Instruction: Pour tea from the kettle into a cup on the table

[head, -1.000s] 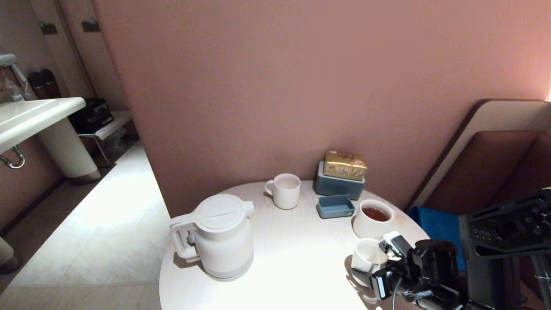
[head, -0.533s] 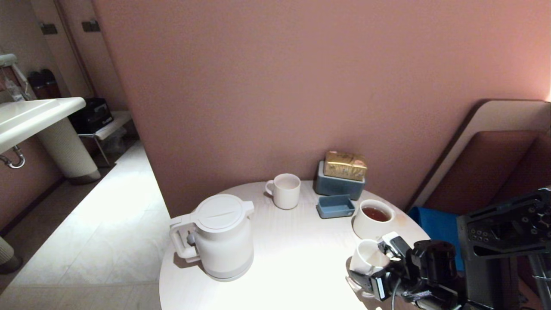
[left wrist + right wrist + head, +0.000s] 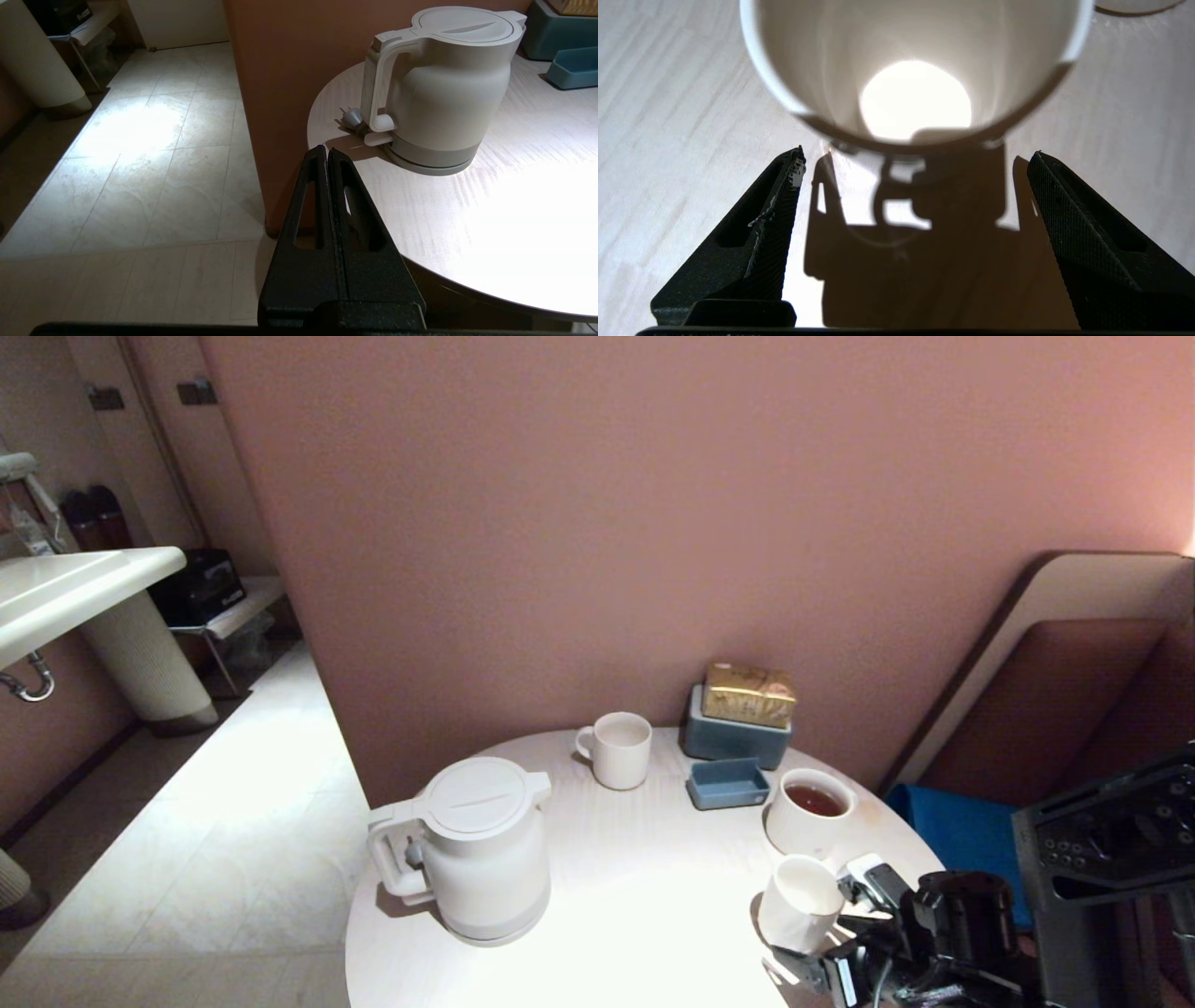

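The right gripper (image 3: 915,161) has its fingers (image 3: 777,196) spread wide and holds nothing; the cup (image 3: 915,70) stands just past their tips, apart from both, upright and empty on the tabletop (image 3: 635,896). In the head view this cup (image 3: 798,903) sits at the tabletop's near right edge, just beside the bigger cup (image 3: 808,812) with tea (image 3: 815,799) in it. The kettle (image 3: 476,845) stands well apart to the left, lid on. The left gripper (image 3: 327,151) hangs off the tabletop's edge near the kettle (image 3: 444,88), fingers (image 3: 315,186) pressed together on nothing
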